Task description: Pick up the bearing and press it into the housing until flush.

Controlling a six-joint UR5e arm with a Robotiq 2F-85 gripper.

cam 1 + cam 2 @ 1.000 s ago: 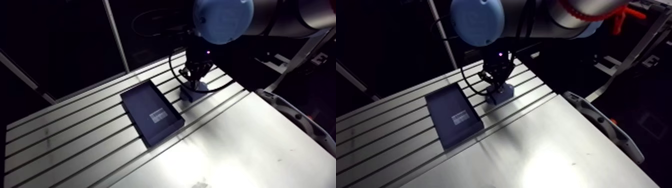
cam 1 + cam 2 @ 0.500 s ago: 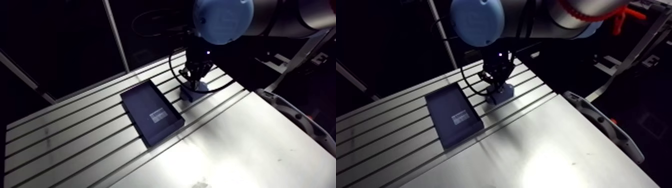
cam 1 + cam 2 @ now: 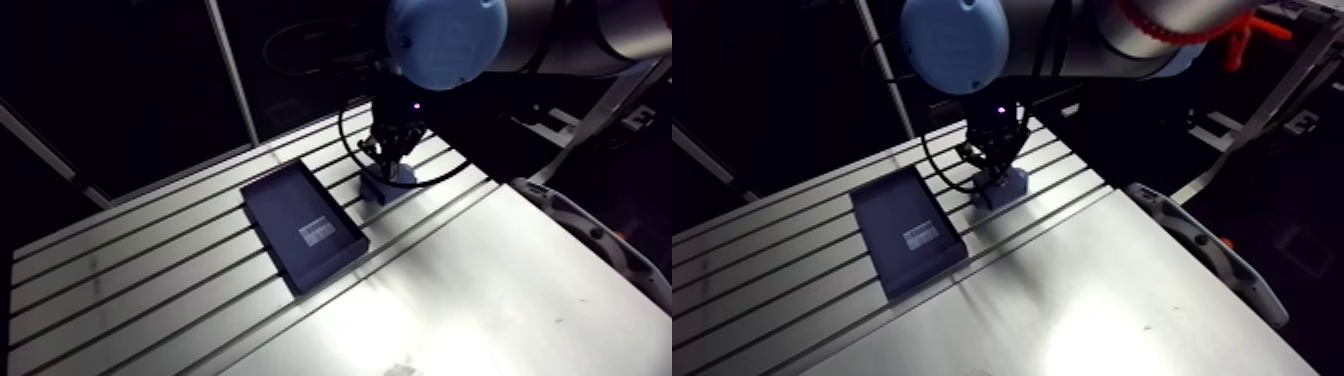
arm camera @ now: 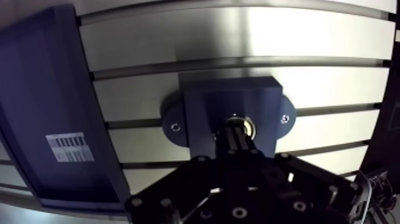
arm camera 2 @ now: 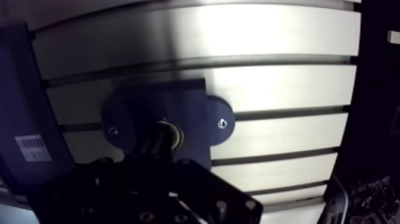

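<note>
Most looks done: the bearing (image 4: 247,124) sits in the housing (image 4: 232,100), with the end effector (image 4: 236,133) closed empty atop it; whether it is flush is unclear.

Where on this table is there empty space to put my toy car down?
The smooth plate between the dark tray and the table's near edge is bare. So are the slotted rows on the tray's far side from the housing. It is crowded where the hand sits over the housing, close beside the tray.
</note>
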